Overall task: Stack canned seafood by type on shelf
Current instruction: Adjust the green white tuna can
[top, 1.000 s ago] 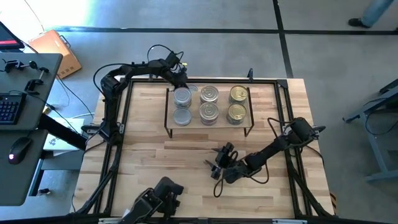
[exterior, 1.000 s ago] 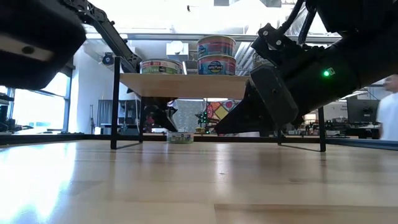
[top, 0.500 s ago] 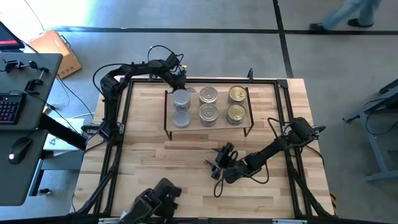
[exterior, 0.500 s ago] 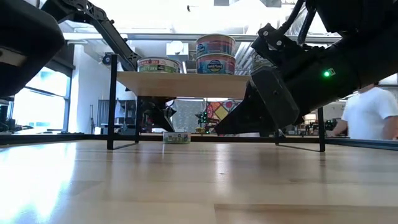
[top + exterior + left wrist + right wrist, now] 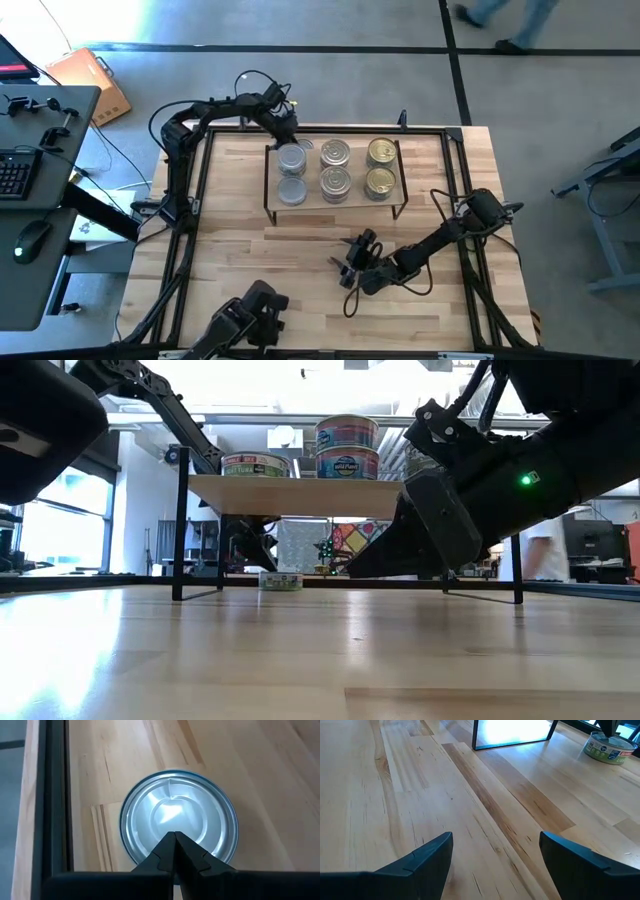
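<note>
overhead looks straight down — low view level; both share the shelf.

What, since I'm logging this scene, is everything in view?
shelf: 1, light wood on black legs, far half of table
plain tins: 2 tops, silver, shelf's left end
pull-ring tins: 2 tops, silver, shelf's middle
gold tins: 2 tops, shelf's right end
loose tin: 1, silver top, on table behind shelf
table: 1, light wood
person: 1, on floor beyond table
left gripper: shut, above loose tin
right gripper: open, low over table before shelf
</note>
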Motion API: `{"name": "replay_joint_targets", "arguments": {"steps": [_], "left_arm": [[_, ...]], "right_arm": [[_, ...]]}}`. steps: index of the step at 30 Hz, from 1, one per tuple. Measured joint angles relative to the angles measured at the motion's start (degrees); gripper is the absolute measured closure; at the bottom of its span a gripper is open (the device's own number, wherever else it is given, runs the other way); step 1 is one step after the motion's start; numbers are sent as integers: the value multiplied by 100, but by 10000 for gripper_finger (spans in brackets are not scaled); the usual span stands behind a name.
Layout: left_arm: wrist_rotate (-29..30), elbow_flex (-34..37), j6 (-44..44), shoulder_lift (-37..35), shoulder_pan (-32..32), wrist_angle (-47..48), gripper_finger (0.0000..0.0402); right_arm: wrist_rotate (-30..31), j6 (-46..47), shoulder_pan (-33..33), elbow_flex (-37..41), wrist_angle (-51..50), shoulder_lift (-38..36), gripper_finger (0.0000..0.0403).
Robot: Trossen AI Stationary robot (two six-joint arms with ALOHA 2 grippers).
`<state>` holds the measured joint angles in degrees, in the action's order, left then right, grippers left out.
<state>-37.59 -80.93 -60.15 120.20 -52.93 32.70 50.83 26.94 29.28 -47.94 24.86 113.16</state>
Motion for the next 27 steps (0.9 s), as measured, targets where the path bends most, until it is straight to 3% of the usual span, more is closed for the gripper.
{"name": "replay_joint_targets", "arguments": {"steps": [18, 23, 27], "left_arm": [[-81, -4, 477, -89, -425, -477, 401], [500, 283, 848, -94, -442, -1283, 401], [516, 401, 754, -87, -367, -1358, 401]], "right_arm": [[-2, 17, 0, 0, -82, 0, 112], [0, 10, -4, 0, -90, 0, 112], [0, 17, -2, 0, -92, 0, 112]]}}
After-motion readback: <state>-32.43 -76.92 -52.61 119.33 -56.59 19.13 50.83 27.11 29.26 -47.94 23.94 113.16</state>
